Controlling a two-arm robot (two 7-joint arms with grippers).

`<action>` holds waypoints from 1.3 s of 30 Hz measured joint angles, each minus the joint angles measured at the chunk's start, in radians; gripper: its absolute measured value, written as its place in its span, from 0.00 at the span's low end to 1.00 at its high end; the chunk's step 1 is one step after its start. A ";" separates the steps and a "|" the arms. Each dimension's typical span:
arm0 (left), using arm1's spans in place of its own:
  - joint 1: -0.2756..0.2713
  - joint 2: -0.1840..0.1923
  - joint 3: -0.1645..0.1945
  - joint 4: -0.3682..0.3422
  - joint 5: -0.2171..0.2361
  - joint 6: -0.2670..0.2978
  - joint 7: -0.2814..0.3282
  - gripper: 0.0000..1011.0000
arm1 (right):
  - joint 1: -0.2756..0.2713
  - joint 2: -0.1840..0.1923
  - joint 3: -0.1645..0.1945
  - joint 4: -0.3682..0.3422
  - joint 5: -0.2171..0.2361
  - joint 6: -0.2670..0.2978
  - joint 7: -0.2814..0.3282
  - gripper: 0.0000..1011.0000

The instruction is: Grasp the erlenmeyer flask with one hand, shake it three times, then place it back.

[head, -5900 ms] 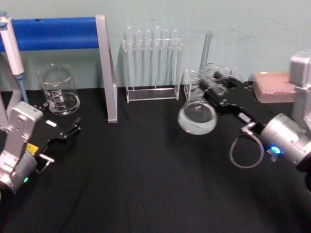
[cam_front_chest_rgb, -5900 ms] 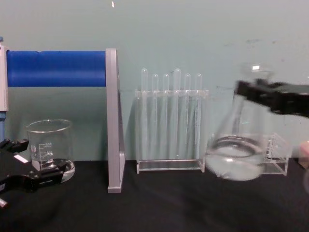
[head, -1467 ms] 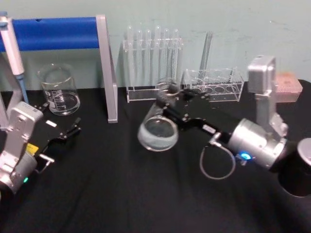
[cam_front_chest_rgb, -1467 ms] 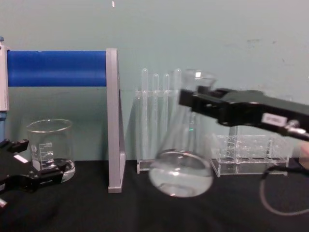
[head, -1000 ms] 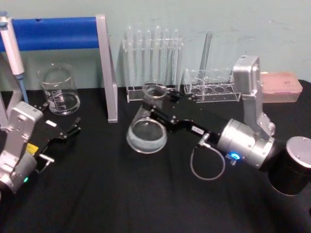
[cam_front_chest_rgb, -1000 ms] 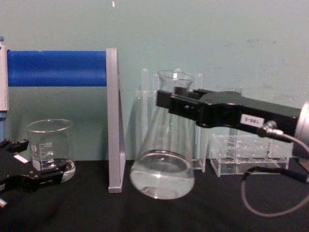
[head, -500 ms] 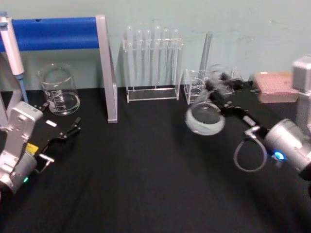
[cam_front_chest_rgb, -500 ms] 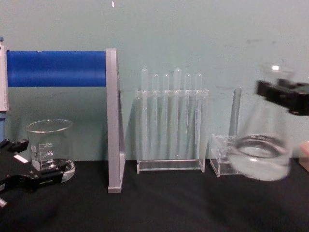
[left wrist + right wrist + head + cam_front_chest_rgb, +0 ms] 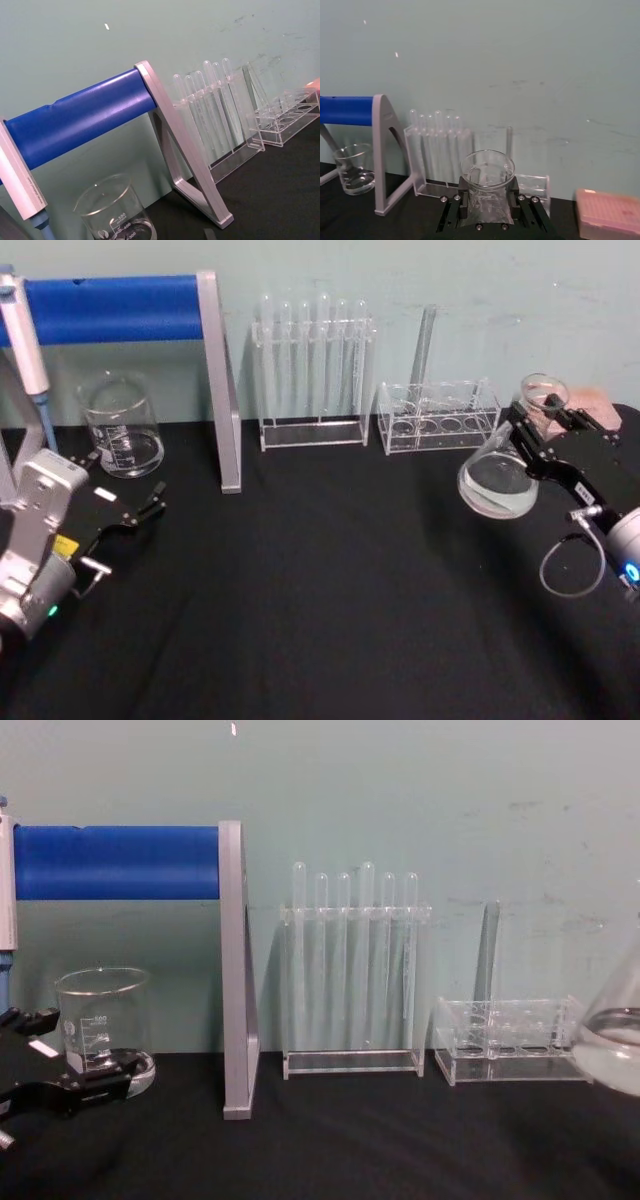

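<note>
now | right claw [image 9: 487, 198] grips erlenmeyer flask [image 9: 497, 483] neck | low rack [image 9: 437, 426] close by | left claw [image 9: 128, 486] agape by beaker [image 9: 122, 430]

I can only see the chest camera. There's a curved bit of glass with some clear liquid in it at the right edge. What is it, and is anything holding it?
Observer: It's a cone-shaped flask. From the head camera, the right gripper is shut on its neck.
Operator: And the black thing at the lower left, is it touching the beaker?
Observer: No. That is the left gripper, open and idle. From above, a strip of black table lies between it and the beaker.
Operator: Is there anything beyond the flask?
Observer: A pink box stands behind it, near the wall.
</note>
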 joint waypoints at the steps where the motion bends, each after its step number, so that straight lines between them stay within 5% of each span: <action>1: 0.000 0.000 0.000 0.000 0.000 0.000 0.000 0.99 | 0.004 -0.002 -0.002 0.003 -0.001 0.001 0.004 0.44; 22: 0.000 0.000 0.000 0.000 0.000 0.000 0.000 0.99 | 0.208 -0.050 -0.208 0.156 -0.005 0.004 0.285 0.44; 39: 0.000 0.000 0.000 0.000 0.000 0.000 0.000 0.99 | 0.226 -0.018 -0.238 0.175 0.031 -0.024 0.328 0.44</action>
